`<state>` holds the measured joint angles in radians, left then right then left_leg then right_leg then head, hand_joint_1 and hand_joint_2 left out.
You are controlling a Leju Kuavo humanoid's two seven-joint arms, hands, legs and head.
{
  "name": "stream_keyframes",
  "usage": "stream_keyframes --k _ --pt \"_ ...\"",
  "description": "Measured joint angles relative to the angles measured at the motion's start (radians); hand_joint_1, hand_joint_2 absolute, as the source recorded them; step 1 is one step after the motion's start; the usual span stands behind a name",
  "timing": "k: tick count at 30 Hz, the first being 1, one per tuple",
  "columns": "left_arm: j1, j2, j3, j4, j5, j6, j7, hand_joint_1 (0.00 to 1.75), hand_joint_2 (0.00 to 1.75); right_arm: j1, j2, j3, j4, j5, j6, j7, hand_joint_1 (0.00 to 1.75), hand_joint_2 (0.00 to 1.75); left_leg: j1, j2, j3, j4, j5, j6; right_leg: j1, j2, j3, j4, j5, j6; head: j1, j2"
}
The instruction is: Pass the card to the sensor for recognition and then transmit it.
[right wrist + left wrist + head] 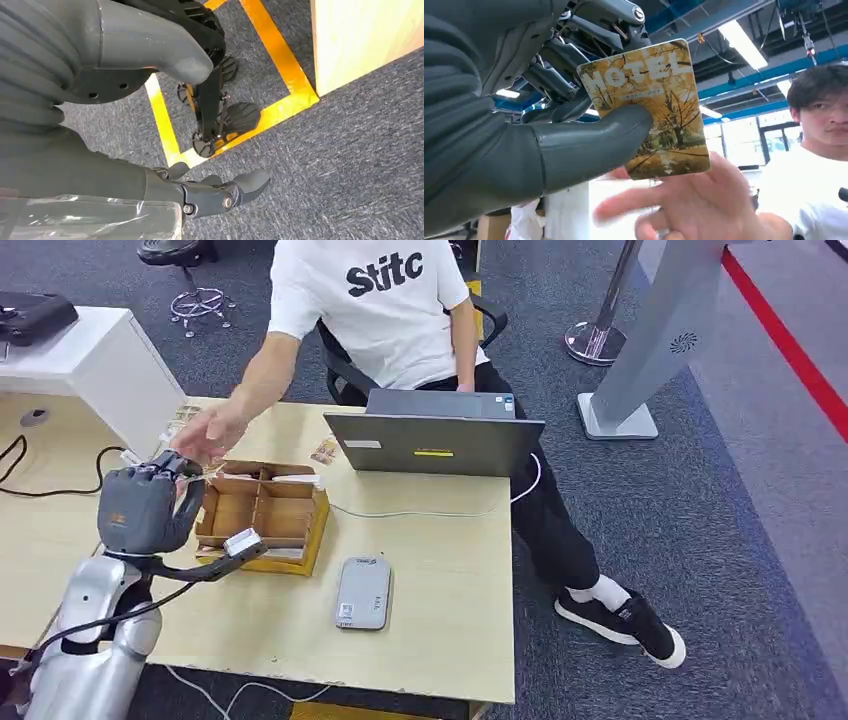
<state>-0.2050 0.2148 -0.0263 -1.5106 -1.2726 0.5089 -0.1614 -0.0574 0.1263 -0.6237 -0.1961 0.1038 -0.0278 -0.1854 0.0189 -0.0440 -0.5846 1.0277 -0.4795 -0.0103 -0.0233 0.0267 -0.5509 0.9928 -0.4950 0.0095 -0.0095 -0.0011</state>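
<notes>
My left hand (141,506) is raised over the left side of the table, and its thumb (589,142) and fingers pinch a yellow card (649,105) printed "HOTEL". A person's hand (210,434) reaches in right beside the card; in the left wrist view that hand (689,205) is blurred just under the card's edge. The grey flat sensor (363,592) lies on the table to the right of my hand. My right hand (75,125) hangs beside the table over the carpet, fingers apart and holding nothing.
A wooden compartment box (265,515) with cards stands under and beside my left hand. A grey laptop (437,443) sits at the far edge of the table (450,620), with a white cable (420,513). The person sits behind it. A white cabinet (90,360) stands at the left.
</notes>
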Motion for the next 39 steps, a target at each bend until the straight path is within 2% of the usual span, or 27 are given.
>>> stream_keyframes --k 22,23,24,28,31,33,34,37,39 --pt "0.001 0.008 0.027 -0.002 0.019 -0.003 0.001 1.75 1.75 0.001 0.003 -0.013 0.000 0.000 0.009 0.007 0.00 1.75 0.000 0.002 -0.001 0.000 -0.002 0.000 0.000 0.003 -0.001 -0.001 -0.001 0.001 0.000 0.000" --pt "0.001 0.009 0.028 -0.002 0.019 -0.003 0.001 0.16 1.75 0.001 0.003 -0.015 0.000 0.000 0.010 0.007 0.00 1.75 0.000 0.002 -0.001 0.000 -0.002 0.000 0.000 0.003 -0.001 -0.001 -0.001 0.001 0.000 0.000" --pt "0.001 0.009 0.028 -0.002 0.019 -0.004 0.001 0.00 1.75 0.001 0.003 -0.016 0.000 0.000 0.010 0.007 0.00 1.75 0.000 0.002 -0.001 0.000 -0.002 0.000 0.000 0.003 -0.001 -0.001 -0.001 0.001 0.000 0.000" --pt "0.004 0.008 0.029 -0.003 0.051 -0.010 0.000 0.00 1.75 0.001 0.003 -0.018 0.000 -0.001 0.011 0.008 0.00 1.75 0.000 0.002 -0.001 0.000 -0.002 -0.001 0.000 0.003 -0.001 -0.001 -0.001 0.001 0.000 0.000" --pt "0.034 -0.005 0.041 -0.037 0.260 -0.042 -0.058 0.00 1.75 0.001 0.003 -0.026 0.000 -0.012 0.015 0.007 0.00 1.75 0.000 0.002 -0.001 0.000 -0.002 -0.001 0.000 0.003 -0.001 -0.001 -0.001 0.001 -0.001 0.000" --pt "0.079 -0.031 0.056 -0.094 0.432 -0.056 -0.120 0.00 1.75 0.002 0.003 -0.037 0.000 -0.024 0.013 0.005 0.00 1.75 0.000 0.002 -0.001 0.000 -0.002 -0.001 0.000 0.003 -0.001 -0.001 -0.001 0.001 0.000 0.000" --pt "0.112 -0.051 0.070 -0.136 0.554 -0.083 -0.157 0.00 1.75 0.002 0.004 -0.046 0.000 -0.033 0.007 0.005 0.00 1.75 0.000 0.003 -0.001 0.000 -0.003 -0.001 0.000 0.004 -0.001 -0.001 -0.001 0.001 0.000 0.000" --pt "0.243 -0.110 0.138 -0.273 0.974 -0.230 -0.274 0.00 1.75 0.007 0.005 -0.077 0.000 -0.055 -0.012 0.006 0.00 1.75 0.000 0.006 0.000 0.000 -0.005 0.001 0.000 0.006 -0.001 -0.001 -0.002 0.002 0.000 0.000" --pt "0.321 -0.155 0.213 -0.342 1.158 -0.336 -0.344 0.00 1.75 0.012 0.004 -0.097 0.000 -0.062 -0.018 0.006 0.00 1.75 0.000 0.006 0.000 0.000 -0.005 0.001 0.000 0.006 -0.001 -0.002 -0.003 0.002 0.000 0.000"
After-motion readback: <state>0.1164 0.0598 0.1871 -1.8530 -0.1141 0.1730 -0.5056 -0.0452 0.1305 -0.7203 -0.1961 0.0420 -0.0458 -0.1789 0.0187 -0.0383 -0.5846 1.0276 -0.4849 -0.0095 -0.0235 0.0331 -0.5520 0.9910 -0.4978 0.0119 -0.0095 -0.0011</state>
